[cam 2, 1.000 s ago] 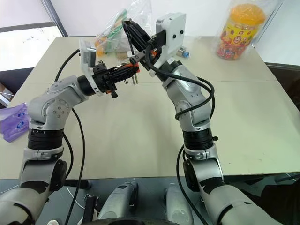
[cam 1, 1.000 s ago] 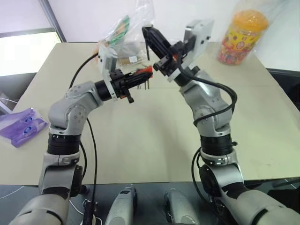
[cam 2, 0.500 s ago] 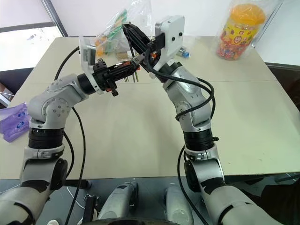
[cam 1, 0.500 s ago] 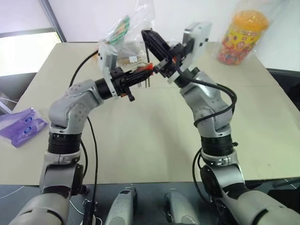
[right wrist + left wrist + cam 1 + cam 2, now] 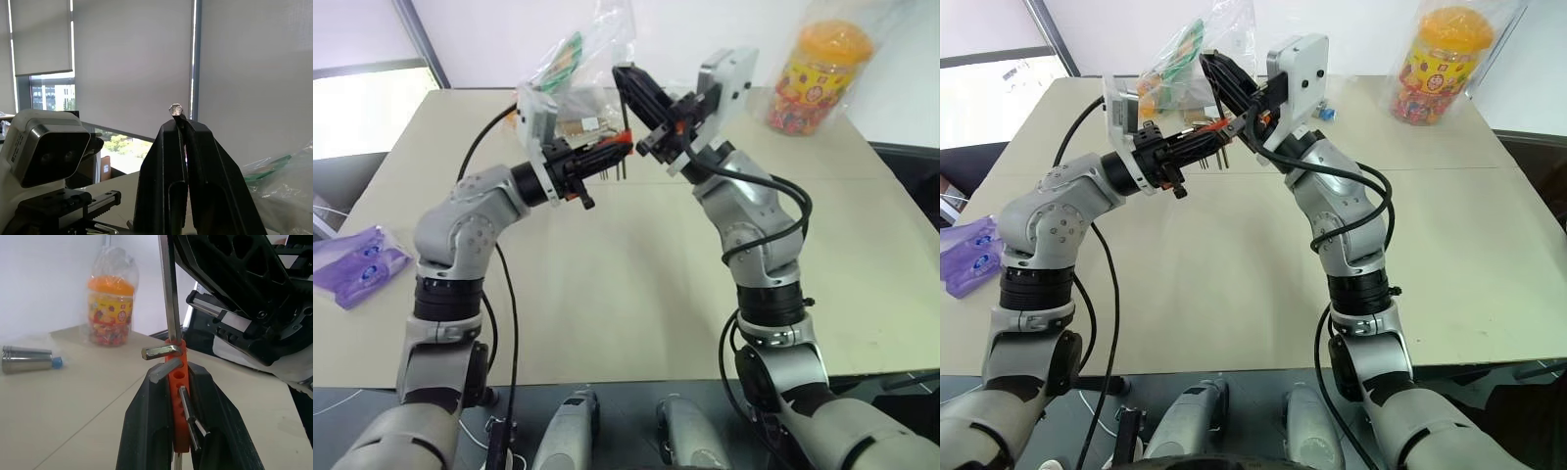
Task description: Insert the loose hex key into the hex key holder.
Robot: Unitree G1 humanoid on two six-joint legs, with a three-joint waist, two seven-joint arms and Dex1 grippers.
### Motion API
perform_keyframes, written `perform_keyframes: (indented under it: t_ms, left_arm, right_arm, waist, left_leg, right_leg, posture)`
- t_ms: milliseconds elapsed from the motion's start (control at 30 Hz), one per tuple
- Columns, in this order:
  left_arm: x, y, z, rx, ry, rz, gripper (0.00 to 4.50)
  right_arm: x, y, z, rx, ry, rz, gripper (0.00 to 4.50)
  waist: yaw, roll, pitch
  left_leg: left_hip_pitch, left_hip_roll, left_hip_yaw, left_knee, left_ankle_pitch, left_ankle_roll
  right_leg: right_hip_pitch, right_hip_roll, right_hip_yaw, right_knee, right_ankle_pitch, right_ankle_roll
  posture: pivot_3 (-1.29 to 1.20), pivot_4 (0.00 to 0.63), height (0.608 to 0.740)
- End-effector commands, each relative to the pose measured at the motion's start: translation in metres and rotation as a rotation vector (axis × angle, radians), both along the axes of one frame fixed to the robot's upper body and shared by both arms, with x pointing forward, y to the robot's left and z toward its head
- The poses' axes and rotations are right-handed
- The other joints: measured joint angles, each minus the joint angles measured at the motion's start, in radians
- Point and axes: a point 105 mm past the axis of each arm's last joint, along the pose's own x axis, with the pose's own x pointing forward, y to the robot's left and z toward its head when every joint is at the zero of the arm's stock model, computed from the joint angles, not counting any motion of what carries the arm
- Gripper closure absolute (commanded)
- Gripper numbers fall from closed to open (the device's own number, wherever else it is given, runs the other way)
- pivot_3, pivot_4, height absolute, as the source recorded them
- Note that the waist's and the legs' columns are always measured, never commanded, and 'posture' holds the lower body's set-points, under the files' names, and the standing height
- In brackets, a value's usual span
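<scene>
Both arms are raised above the far middle of the table [image 5: 607, 294], meeting in the air so the two parts can be lined up without the tabletop in the way. The left gripper [image 5: 177, 382] has its fingers [image 5: 146, 421] pinching the red holder [image 5: 178, 401] by its flat sides, which leaves the row of sockets facing up and free. The right gripper [image 5: 178, 122] has its fingers [image 5: 161, 166] pressed together on the loose hex key [image 5: 168, 289], with only its hexagonal end poking out between the tips in the right wrist view. The key's long shank stands upright and meets the holder at its end socket; how deep it has gone in cannot be told. Holding it straight should let it slide in without jamming. A candy jar [image 5: 822, 73] stands at the far right corner, a plastic bag [image 5: 573, 59] at the far edge.
</scene>
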Motion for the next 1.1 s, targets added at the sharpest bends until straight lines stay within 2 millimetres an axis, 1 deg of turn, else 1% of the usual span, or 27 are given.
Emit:
perform_keyframes:
  t_ms: [33, 133, 200, 233, 300, 333, 367, 400, 433, 467, 533, 600, 633, 700, 767, 900, 967, 1067, 1100]
  left_arm:
    - [-0.005, 0.004, 0.022, -0.045, -0.072, -0.004, 4.50]
    - [-0.005, 0.004, 0.024, -0.057, -0.072, -0.004, 4.50]
    - [-0.004, 0.004, 0.024, -0.056, -0.071, -0.002, 4.50]
    - [-0.004, 0.004, 0.024, -0.055, -0.069, -0.001, 4.50]
    - [-0.004, 0.004, 0.023, -0.053, -0.067, 0.000, 4.50]
    - [-0.004, 0.004, 0.022, -0.051, -0.066, 0.000, 4.50]
    - [-0.004, 0.003, 0.020, -0.047, -0.063, -0.001, 4.50]
    - [-0.004, 0.003, 0.019, -0.044, -0.060, -0.001, 4.50]
    - [-0.004, 0.003, 0.017, -0.040, -0.055, -0.001, 4.50]
    - [-0.004, 0.002, 0.014, -0.033, -0.050, -0.002, 4.50]
    - [-0.005, 0.000, 0.008, -0.020, -0.031, -0.006, 4.50]
    - [-0.003, -0.002, 0.001, -0.019, -0.002, -0.006, 4.50]
    - [-0.003, -0.004, -0.004, -0.019, 0.018, -0.011, 4.50]
    - [-0.003, -0.011, -0.014, -0.033, 0.068, -0.028, 4.50]
    - [-0.002, -0.020, -0.026, -0.051, 0.125, -0.050, 4.50]
    - [-0.007, -0.048, -0.055, -0.075, 0.270, -0.143, 4.50]
    - [-0.006, -0.060, -0.068, -0.089, 0.353, -0.175, 4.50]
    - [-0.004, -0.078, -0.094, -0.087, 0.489, -0.214, 4.50]
    - [-0.004, -0.084, -0.105, -0.062, 0.527, -0.225, 4.50]
  right_arm:
    - [-0.007, -0.006, 0.010, 0.018, -0.056, -0.008, 4.47]
    - [-0.007, -0.005, 0.008, 0.012, -0.054, -0.008, 4.47]
    - [-0.008, -0.003, 0.005, -0.013, -0.062, -0.003, 3.85]
    - [-0.010, -0.001, 0.003, -0.033, -0.069, -0.001, 3.49]
    - [-0.011, -0.001, -0.003, -0.072, -0.077, -0.006, 2.51]
    - [-0.012, -0.003, -0.011, -0.118, -0.071, -0.007, 1.98]
    - [-0.015, -0.011, -0.029, -0.194, -0.048, -0.004, 1.39]
    - [-0.018, -0.022, -0.046, -0.256, -0.010, -0.004, 0.91]
    - [-0.023, -0.037, -0.063, -0.298, 0.053, -0.002, 0.44]
    - [-0.029, -0.052, -0.079, -0.330, 0.118, -0.006, 0.44]
    - [-0.044, -0.078, -0.103, -0.372, 0.224, -0.025, 0.44]
    - [-0.059, -0.095, -0.119, -0.414, 0.295, -0.045, 0.44]
    - [-0.065, -0.101, -0.120, -0.415, 0.321, -0.056, 0.44]
    - [-0.072, -0.108, -0.117, -0.408, 0.340, -0.084, 0.44]
    - [-0.075, -0.113, -0.112, -0.407, 0.341, -0.110, 0.44]
    - [-0.076, -0.122, -0.101, -0.422, 0.320, -0.169, 0.44]
    - [-0.076, -0.124, -0.096, -0.428, 0.309, -0.189, 0.44]
    - [-0.077, -0.125, -0.088, -0.440, 0.284, -0.213, 0.44]
    - [-0.077, -0.125, -0.084, -0.441, 0.272, -0.221, 0.44]
  waist:
    - [0.000, 0.000, 0.000]
    - [0.000, 0.000, 0.000]
    - [0.000, 0.000, 0.000]
    - [0.000, 0.000, 0.000]
    - [0.001, 0.000, 0.000]
    - [0.001, 0.000, 0.000]
    - [0.003, 0.000, 0.000]
    - [0.009, 0.000, 0.000]
    - [0.012, 0.000, 0.000]
    - [0.015, 0.000, 0.000]
    - [0.020, 0.000, 0.000]
    - [0.020, 0.000, 0.000]
    - [0.015, 0.000, 0.000]
    - [0.004, 0.000, 0.000]
    - [0.003, 0.000, 0.000]
    - [0.009, 0.000, 0.000]
    - [0.012, 0.000, 0.000]
    - [0.014, 0.000, 0.000]
    - [0.013, 0.000, 0.000]
  left_leg:
    - [0.000, 0.000, 0.000, 0.000, 0.000, 0.000]
    - [0.000, 0.000, 0.000, 0.000, 0.000, 0.000]
    - [0.000, 0.000, 0.000, 0.000, 0.000, 0.000]
    - [0.000, 0.000, 0.000, 0.000, 0.000, 0.000]
    - [0.000, 0.000, 0.000, 0.000, 0.000, 0.000]
    - [0.000, 0.000, 0.000, 0.000, 0.000, 0.000]
    - [0.000, 0.000, 0.000, 0.000, 0.000, 0.000]
    - [0.000, 0.000, 0.000, 0.000, 0.000, 0.000]
    - [-0.001, 0.000, -0.001, 0.000, 0.000, 0.000]
    - [-0.001, -0.001, -0.002, 0.000, 0.000, 0.000]
    - [-0.005, -0.002, -0.002, 0.001, -0.001, 0.001]
    - [-0.008, -0.003, -0.002, 0.002, -0.001, 0.002]
    - [-0.010, -0.002, -0.002, 0.004, -0.001, 0.002]
    - [-0.012, -0.002, -0.002, 0.005, -0.001, 0.002]
    - [-0.011, 0.000, -0.002, 0.005, -0.001, 0.002]
    - [-0.011, 0.000, -0.002, 0.005, -0.001, 0.002]
    - [-0.012, -0.001, -0.002, 0.006, -0.001, 0.002]
    - [-0.013, -0.002, -0.002, 0.006, -0.001, 0.002]
    - [-0.013, -0.002, -0.002, 0.006, -0.001, 0.002]
  right_leg:
    - [0.000, 0.000, 0.000, 0.000, 0.000, 0.000]
    - [0.000, 0.000, 0.000, 0.000, 0.000, 0.000]
    - [0.000, 0.000, 0.000, 0.000, 0.000, 0.000]
    - [0.000, 0.000, 0.000, 0.000, 0.000, 0.000]
    - [0.000, 0.000, 0.000, -0.001, 0.000, 0.000]
    - [0.000, 0.000, 0.000, -0.001, 0.000, 0.000]
    - [0.000, 0.000, 0.000, -0.001, 0.000, 0.000]
    - [0.000, 0.000, 0.000, -0.001, 0.000, 0.000]
    - [0.001, 0.000, -0.001, -0.003, 0.000, 0.000]
    - [0.002, -0.001, -0.003, -0.004, 0.000, 0.000]
    - [0.001, -0.004, -0.004, -0.006, 0.000, 0.000]
    - [-0.002, -0.005, -0.004, -0.006, 0.000, 0.000]
    - [-0.005, -0.004, -0.004, -0.004, 0.000, 0.001]
    - [-0.007, -0.004, -0.003, -0.002, 0.000, 0.001]
    - [-0.007, -0.003, -0.003, -0.001, 0.000, 0.000]
    - [-0.006, -0.001, -0.004, -0.001, 0.000, 0.000]
    - [-0.006, -0.002, -0.004, -0.002, 0.000, 0.000]
    - [-0.006, -0.003, -0.004, -0.003, 0.000, 0.001]
    - [-0.006, -0.003, -0.004, -0.003, 0.000, 0.001]
  posture:
    - [0.00, 0.150, 0.740]
    - [0.00, 0.150, 0.740]
    - [0.00, 0.150, 0.740]
    - [0.00, 0.150, 0.740]
    - [0.00, 0.150, 0.740]
    - [0.00, 0.150, 0.740]
    - [0.00, 0.150, 0.740]
    - [0.00, 0.150, 0.740]
    - [0.00, 0.150, 0.740]
    - [0.00, 0.150, 0.740]
    - [0.00, 0.150, 0.740]
    - [0.00, 0.150, 0.740]
    - [0.00, 0.150, 0.740]
    - [0.00, 0.150, 0.740]
    - [0.00, 0.150, 0.740]
    - [0.00, 0.150, 0.740]
    - [0.00, 0.150, 0.740]
    - [0.00, 0.150, 0.740]
    - [0.00, 0.150, 0.740]
